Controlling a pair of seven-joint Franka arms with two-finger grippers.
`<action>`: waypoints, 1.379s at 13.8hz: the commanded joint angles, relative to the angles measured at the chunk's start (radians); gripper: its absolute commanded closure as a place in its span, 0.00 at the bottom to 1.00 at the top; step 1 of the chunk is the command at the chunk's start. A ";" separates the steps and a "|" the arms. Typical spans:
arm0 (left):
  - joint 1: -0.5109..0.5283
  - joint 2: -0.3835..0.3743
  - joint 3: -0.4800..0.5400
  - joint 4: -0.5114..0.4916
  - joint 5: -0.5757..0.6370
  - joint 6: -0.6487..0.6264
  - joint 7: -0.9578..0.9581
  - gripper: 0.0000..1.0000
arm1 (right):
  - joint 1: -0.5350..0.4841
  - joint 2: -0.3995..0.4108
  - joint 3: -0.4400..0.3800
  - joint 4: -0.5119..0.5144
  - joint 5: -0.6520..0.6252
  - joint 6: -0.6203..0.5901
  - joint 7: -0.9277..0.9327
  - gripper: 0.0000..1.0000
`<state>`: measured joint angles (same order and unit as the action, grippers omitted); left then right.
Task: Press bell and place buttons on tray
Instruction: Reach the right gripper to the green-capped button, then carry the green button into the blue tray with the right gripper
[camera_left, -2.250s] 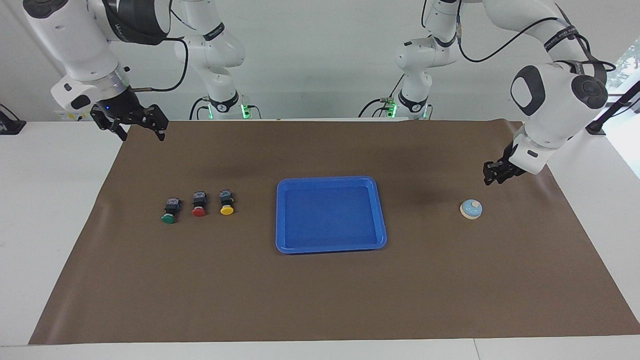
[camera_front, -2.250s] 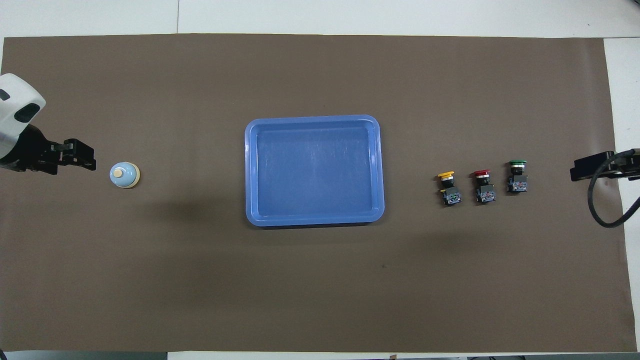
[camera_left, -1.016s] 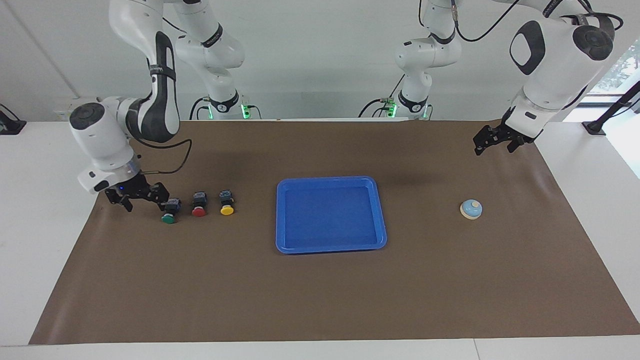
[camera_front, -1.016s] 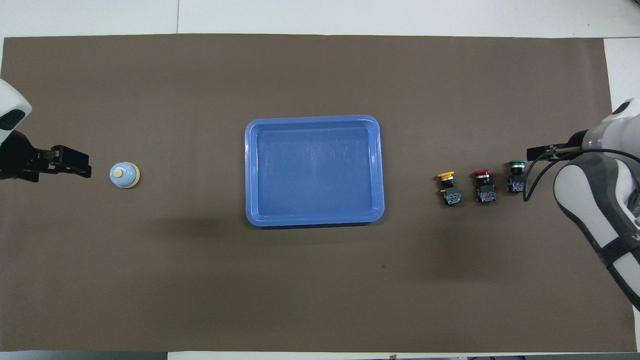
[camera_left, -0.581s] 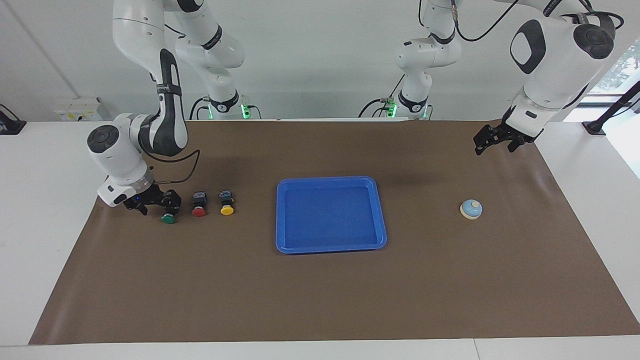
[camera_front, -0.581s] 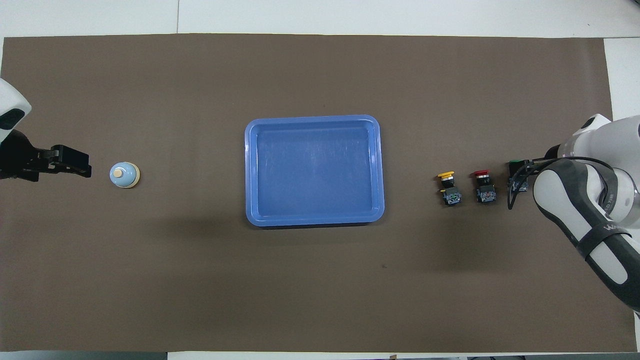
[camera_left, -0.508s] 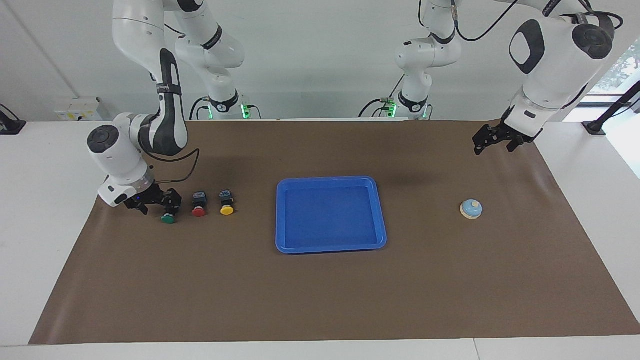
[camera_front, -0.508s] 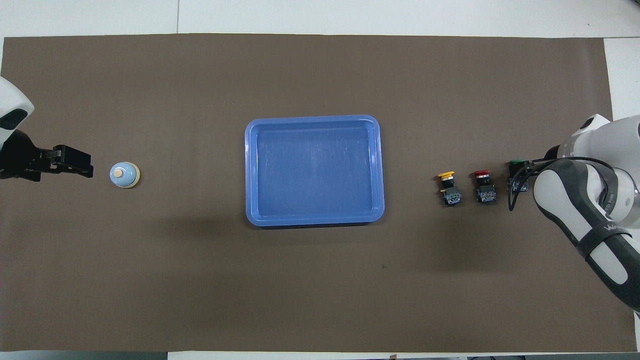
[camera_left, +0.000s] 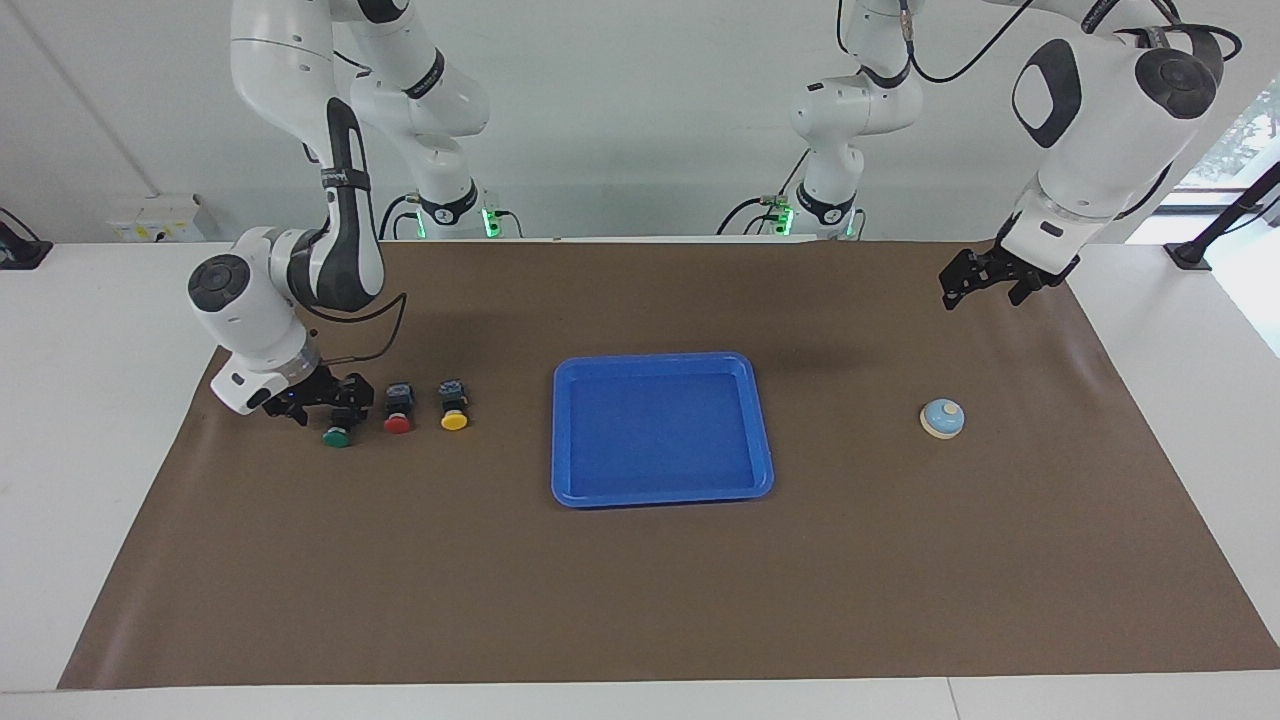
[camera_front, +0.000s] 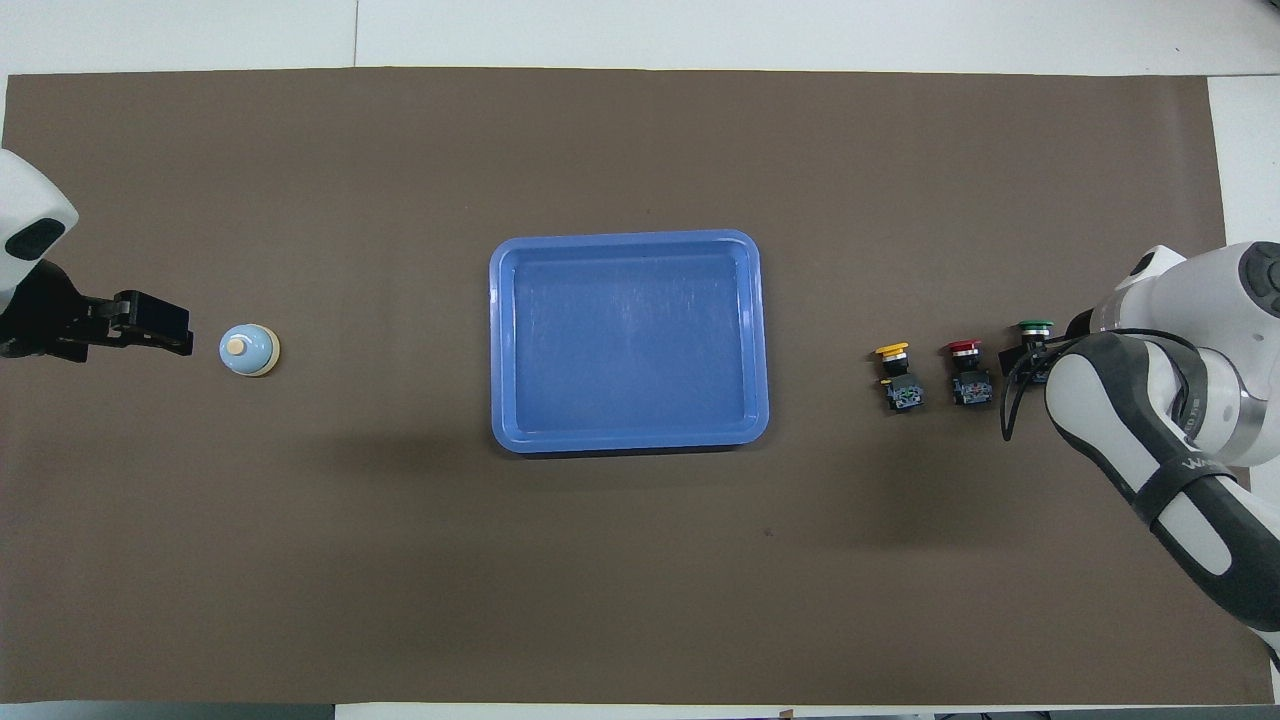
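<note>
Facing view: right tool (camera_left: 338, 403) astride green button (camera_left: 338, 431), grip undeterminable; small, rigid, light, best grasped by black body; left tool (camera_left: 985, 278) waits, width unclear.

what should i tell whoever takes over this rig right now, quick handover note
Right gripper: down at the green button, around its black body; no firm grip visible yet.
Left gripper: waiting in the air above the mat, midway along the edge at the left arm's end, clear of the bell.
Red button and yellow button sit in a row with the green one on the mat at the right arm's end.
Blue tray mid-table, nothing in it.
Done: no button placed. Whether the bell was pressed cannot be told.
Left: all three buttons into the tray.
</note>
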<state>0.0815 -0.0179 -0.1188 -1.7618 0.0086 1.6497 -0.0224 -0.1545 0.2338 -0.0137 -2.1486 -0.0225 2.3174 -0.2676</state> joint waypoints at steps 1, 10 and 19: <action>0.001 -0.011 0.007 -0.001 0.001 -0.005 -0.004 0.00 | -0.007 -0.021 0.003 -0.022 0.007 0.004 -0.033 0.43; 0.006 -0.011 0.010 -0.001 0.001 -0.007 -0.004 0.00 | 0.080 -0.014 0.055 0.221 0.082 -0.240 0.078 1.00; 0.006 -0.011 0.008 -0.001 -0.001 -0.007 -0.004 0.00 | 0.579 0.041 0.057 0.263 0.118 -0.167 0.773 1.00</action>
<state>0.0853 -0.0179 -0.1107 -1.7618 0.0086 1.6497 -0.0226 0.3757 0.2354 0.0522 -1.8899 0.0809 2.0994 0.4149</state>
